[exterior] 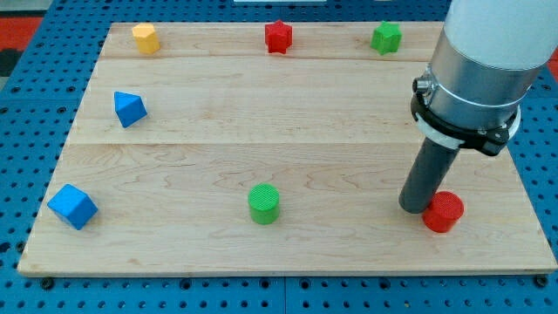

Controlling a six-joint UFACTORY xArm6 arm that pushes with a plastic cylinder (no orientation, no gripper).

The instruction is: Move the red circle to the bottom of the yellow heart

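The red circle [444,212] lies flat on the wooden board [288,131] near the view's bottom right. My tip [415,208] stands right against the circle's left side, seemingly touching it. The yellow heart [146,38] is the only yellow block and sits far off at the view's top left corner; its shape is hard to make out. The arm's grey body fills the view's upper right above the rod.
A green circle [263,203] lies at the bottom centre, on the way between the red circle and the board's left half. A blue triangle [129,108] and a blue cube [72,206] sit at the left. A red star [278,37] and a green block [386,37] line the top edge.
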